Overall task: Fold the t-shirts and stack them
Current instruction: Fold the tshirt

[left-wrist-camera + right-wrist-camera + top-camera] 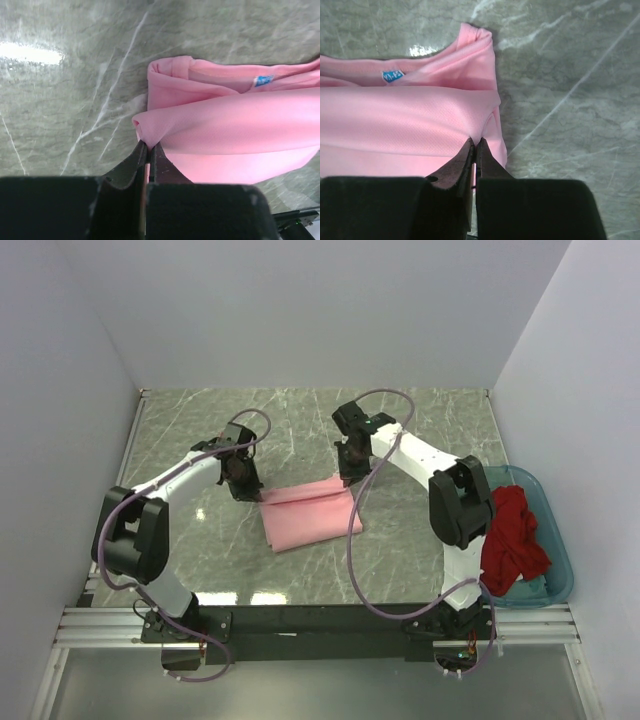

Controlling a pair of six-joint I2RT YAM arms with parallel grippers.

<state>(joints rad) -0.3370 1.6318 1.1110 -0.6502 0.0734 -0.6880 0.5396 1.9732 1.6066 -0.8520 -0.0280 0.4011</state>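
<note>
Black fingers of the left gripper [148,150] are clenched on a rolled corner of the pink shirt [240,125], and the right gripper [475,147] is likewise pinched tight on the opposite corner of the same upper layer. That shirt lies partly folded on the table [420,430] between the 2 arms, with its collar and blue label showing just past the held edge. The red shirt [512,540] lies inside the tub [556,550] at the right, untouched. By my reading a fold of the pink shirt is in hand. To do it well, the 2 pinches should travel together at 1 height, with the cloth drawn lightly taut between them so no crease forms. The held edge should be squared to the layer beneath, then both let go at once.
</note>
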